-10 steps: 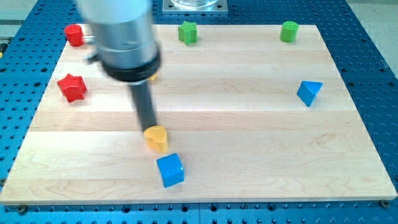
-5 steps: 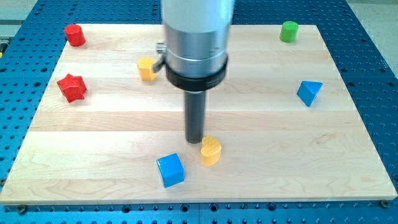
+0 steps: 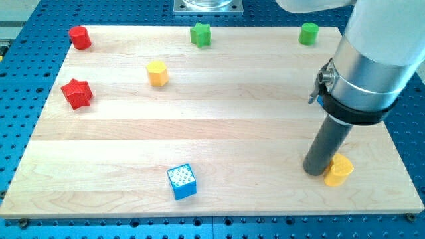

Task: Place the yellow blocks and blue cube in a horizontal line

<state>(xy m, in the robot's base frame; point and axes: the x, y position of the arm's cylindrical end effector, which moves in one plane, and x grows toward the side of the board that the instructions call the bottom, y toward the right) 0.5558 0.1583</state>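
Two yellow blocks: one [image 3: 339,170] touching my tip [image 3: 315,171], right of blue cube [image 3: 181,182]. Other [image 3: 157,73] well above cube. Bare rod, holding nothing.

The arm [image 3: 375,50] is a broad cylinder, pale grey to white above, turning to brushed silver lower down. A black ring bands its lower edge, with a small metal bracket or screw jutting from the side toward the worktop's left edge. Below the ring comes a narrower straight rod, dark grey and smooth, ending in my tip [image 3: 315,172], which is blunt.
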